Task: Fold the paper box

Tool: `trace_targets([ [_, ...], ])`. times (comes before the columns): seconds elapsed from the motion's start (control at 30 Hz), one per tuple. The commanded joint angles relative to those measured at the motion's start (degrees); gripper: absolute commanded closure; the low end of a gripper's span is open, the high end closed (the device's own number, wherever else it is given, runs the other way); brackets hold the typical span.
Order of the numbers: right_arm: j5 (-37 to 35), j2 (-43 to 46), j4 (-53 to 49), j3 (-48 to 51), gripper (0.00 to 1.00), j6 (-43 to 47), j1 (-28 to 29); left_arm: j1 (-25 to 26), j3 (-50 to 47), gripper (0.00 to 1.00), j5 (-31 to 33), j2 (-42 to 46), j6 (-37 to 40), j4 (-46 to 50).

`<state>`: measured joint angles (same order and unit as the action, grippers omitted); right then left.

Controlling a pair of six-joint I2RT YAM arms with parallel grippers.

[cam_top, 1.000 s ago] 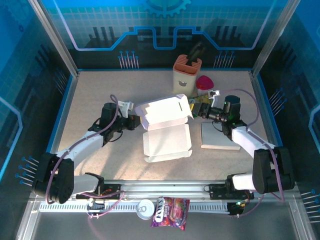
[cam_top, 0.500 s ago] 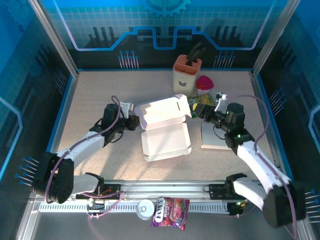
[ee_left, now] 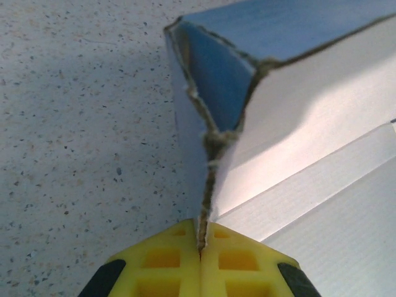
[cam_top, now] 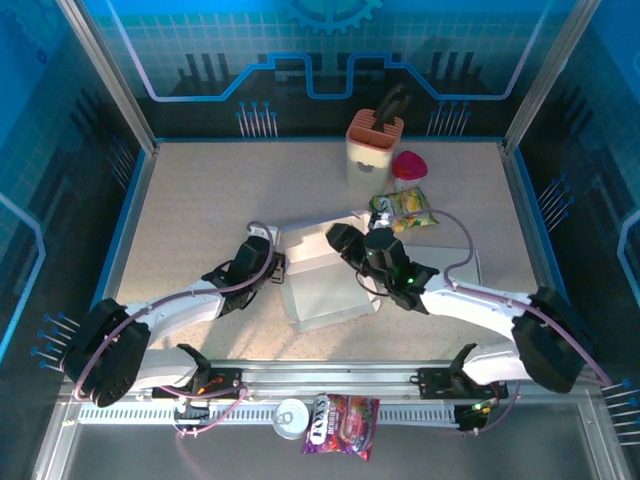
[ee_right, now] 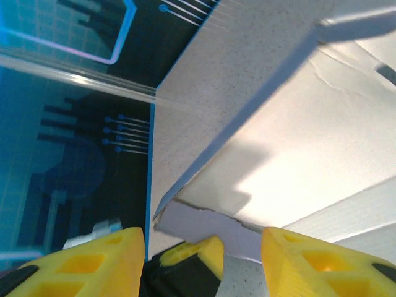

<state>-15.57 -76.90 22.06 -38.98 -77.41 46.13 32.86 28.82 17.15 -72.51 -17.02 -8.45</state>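
Your left end effector (cam_top: 270, 265) pinches the paper box (cam_top: 322, 298) by its left wall; your right end effector (cam_top: 342, 240), spread, hangs over the box's far lid.

The top camera looks down from behind; both wrist cameras closely face the paper box (ee_left: 322, 111).
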Motion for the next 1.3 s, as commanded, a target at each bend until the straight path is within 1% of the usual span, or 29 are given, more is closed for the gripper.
trace_targets([
  [0.0,-5.25,-3.0,4.44,-3.55,0.47,-9.41,0.55,1.59,-1.2,1.0,5.94,1.51,-1.01,-2.83],
  [0.03,-5.04,-4.45,5.08,-3.84,0.48,-10.47,0.25,1.79,-1.28,1.0,6.01,1.26,-0.89,-2.99],
  [0.1,-4.2,-6.93,9.65,-3.9,0.49,-11.19,-0.31,2.08,-1.09,1.0,6.31,0.87,-0.49,-3.01],
  [0.23,-3.45,-10.0,9.22,-6.49,0.5,-12.13,-1.25,2.25,-1.24,1.0,6.67,0.62,-0.21,-3.53],
  [0.43,-2.1,-14.05,12.29,-7.13,0.62,-15.94,-2.7,2.33,-1.48,1.0,6.18,0.12,0.25,-4.92],
  [0.5,-1.41,-15.26,12.79,-7.55,0.64,-16.75,-3.28,2.32,-1.68,1.0,5.87,-0.51,0.62,-5.75],
  [0.6,-1.21,-16.24,12.67,-8.12,0.71,-17.98,-3.71,2.36,-2.01,1.0,5.22,-1.4,1.09,-7.3],
  [0.67,-1.46,-16.35,12.32,-8.17,0.79,-18.38,-3.86,2.34,-2.34,1.0,4.77,-2.17,1.37,-8.62],
  [0.73,-1.8,-16.02,11.43,-8.08,0.9,-18.86,-4.01,2.34,-2.63,1.0,4.51,-3.01,1.54,-9.93],
  [0.83,-1.83,-15.34,7.89,-8.02,1.0,-20.42,-4.02,2.35,-3.84,1.0,3.75,-3.93,1.87,-13.29],
  [1.0,-0.84,-14.44,2.29,-8.3,1.0,-21.55,-4.68,2.31,-5.25,1.0,2.23,-5.51,3.16,-18.73],
  [1.03,-0.51,-14.34,1.87,-8.35,1.0,-21.47,-4.75,2.34,-5.35,0.99,1.73,-6.02,3.51,-19.68],
  [1.13,0.7,-14.18,0.16,-8.95,1.0,-21.48,-5.25,2.32,-5.75,0.88,0.77,-7.46,4.32,-22.43],
  [1.27,1.89,-13.93,-1.96,-9.7,1.0,-21.47,-5.79,2.25,-6.22,0.83,1.04,-9.23,4.71,-25.54],
])
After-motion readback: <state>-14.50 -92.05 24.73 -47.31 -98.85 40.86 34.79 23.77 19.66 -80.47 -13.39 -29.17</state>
